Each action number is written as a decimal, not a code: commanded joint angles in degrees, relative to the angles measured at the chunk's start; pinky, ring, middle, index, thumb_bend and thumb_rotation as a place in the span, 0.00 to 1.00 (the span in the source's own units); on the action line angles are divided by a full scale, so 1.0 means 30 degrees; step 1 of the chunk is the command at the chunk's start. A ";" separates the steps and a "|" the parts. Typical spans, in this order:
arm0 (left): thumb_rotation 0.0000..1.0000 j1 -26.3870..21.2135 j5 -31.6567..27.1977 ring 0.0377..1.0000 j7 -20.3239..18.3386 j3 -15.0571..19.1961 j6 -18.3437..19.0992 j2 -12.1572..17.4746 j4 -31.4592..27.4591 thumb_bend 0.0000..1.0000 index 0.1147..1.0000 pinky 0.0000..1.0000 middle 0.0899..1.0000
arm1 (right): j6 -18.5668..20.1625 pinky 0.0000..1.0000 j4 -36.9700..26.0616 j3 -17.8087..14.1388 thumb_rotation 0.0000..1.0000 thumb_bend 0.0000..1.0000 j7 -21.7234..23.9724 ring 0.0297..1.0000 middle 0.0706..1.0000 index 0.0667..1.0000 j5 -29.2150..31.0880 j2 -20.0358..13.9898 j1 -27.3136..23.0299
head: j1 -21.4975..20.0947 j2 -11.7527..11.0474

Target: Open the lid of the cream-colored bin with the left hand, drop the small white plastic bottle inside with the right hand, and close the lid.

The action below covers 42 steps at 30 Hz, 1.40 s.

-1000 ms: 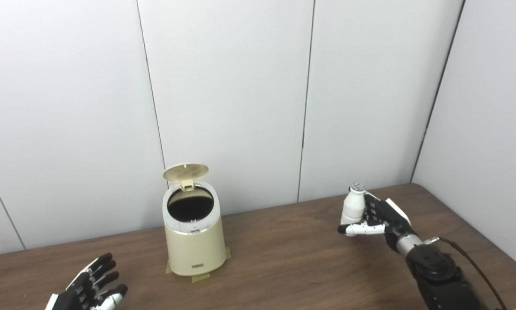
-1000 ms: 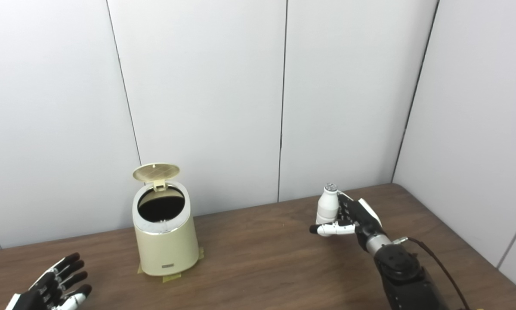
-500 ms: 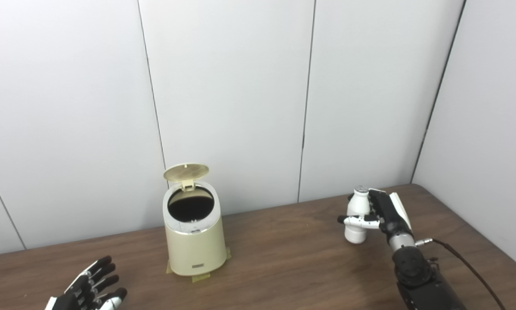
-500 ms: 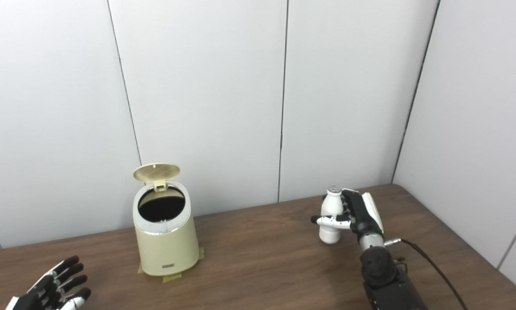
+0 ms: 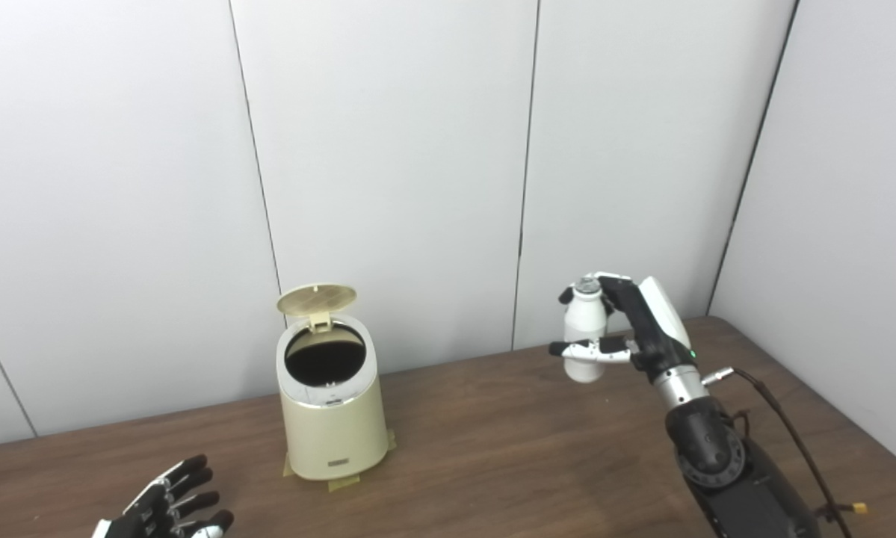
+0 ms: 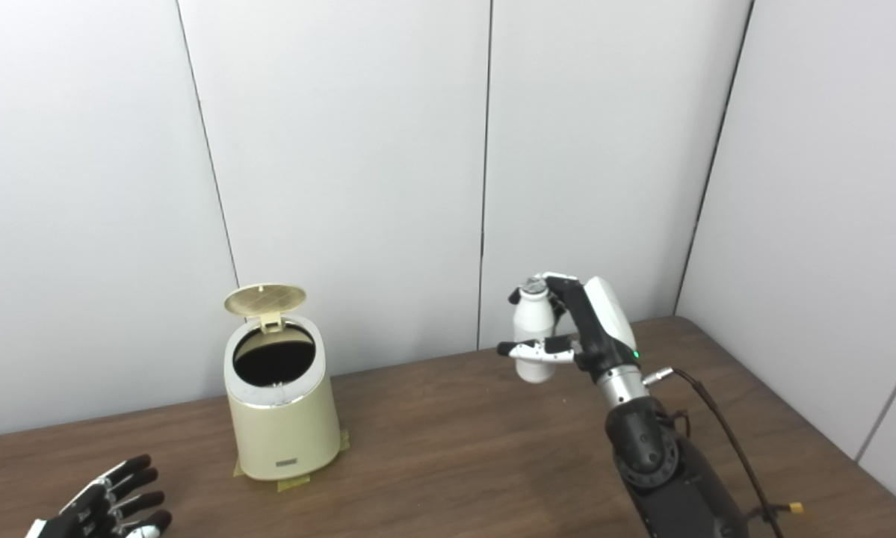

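Observation:
The cream-colored bin (image 5: pixel 334 426) stands on the wooden table at centre left, taped down at its base. Its round lid (image 5: pixel 317 299) stands open and upright behind the dark opening (image 5: pixel 324 356). My right hand (image 5: pixel 631 329) is shut on the small white plastic bottle (image 5: pixel 584 336) and holds it upright in the air, well above the table and far to the right of the bin. My left hand (image 5: pixel 165 508) is open and empty, low at the bottom left edge, in front of and left of the bin.
The brown wooden table (image 5: pixel 492 456) runs across the view, with white wall panels close behind it and at the right. A cable (image 5: pixel 791 441) runs from my right wrist down to the table's right side.
My right hand has lifted the bottle off the table and carried it up and slightly left. The left hand has stayed low at the bottom left. The lid stays open.

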 commanded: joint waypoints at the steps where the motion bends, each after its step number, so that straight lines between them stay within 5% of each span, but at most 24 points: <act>1: 0.00 -0.0969 -0.0013 0.76 0.0067 -0.0027 -0.1039 0.0057 -0.0113 0.59 0.81 0.64 0.82 | -0.0353 0.33 -0.1072 0.0347 0.00 0.51 0.0403 0.38 0.46 0.49 -0.0403 0.0171 -0.1362 | 0.0163 -0.0014; 6: 0.02 -0.1050 0.0732 0.73 0.0391 -0.0444 -0.1935 -0.0113 0.0456 0.63 0.79 0.60 0.80 | -0.0416 0.33 -0.1236 0.1200 0.00 0.51 0.1056 0.38 0.46 0.50 -0.0458 0.1678 -0.2723 | 0.1071 -0.0137; 16: 0.02 -0.1038 0.1280 0.72 0.1179 -0.0815 -0.1786 -0.1216 0.0444 0.66 0.78 0.60 0.78 | -0.0113 0.31 -0.0646 0.1945 0.00 0.51 0.2655 0.37 0.45 0.50 0.0850 0.4780 -0.4553 | 0.3617 -0.0239; 24: 0.10 -0.1269 0.1586 0.74 0.1354 -0.1083 -0.2297 -0.1865 0.0871 0.70 0.77 0.65 0.78 | 0.1389 0.33 0.0496 0.2164 0.00 0.51 0.2930 0.38 0.45 0.49 0.0979 0.6918 -0.5647 | 0.5173 -0.0216; 28: 0.13 -0.1276 0.1882 0.73 0.1596 -0.1266 -0.2234 -0.1998 0.0790 0.71 0.76 0.68 0.78 | 0.0239 0.34 0.1883 0.2295 0.00 0.50 0.2891 0.38 0.45 0.50 0.1252 0.7338 -0.6282 | 0.5592 -0.0183; 42: 0.11 -0.1182 0.1993 0.74 0.2003 -0.1523 -0.1803 -0.2283 0.0133 0.68 0.77 0.68 0.78 | -0.0873 0.30 0.5229 0.3211 0.00 0.49 0.1902 0.38 0.45 0.51 0.0017 0.7655 -0.7984 | 0.6163 0.0011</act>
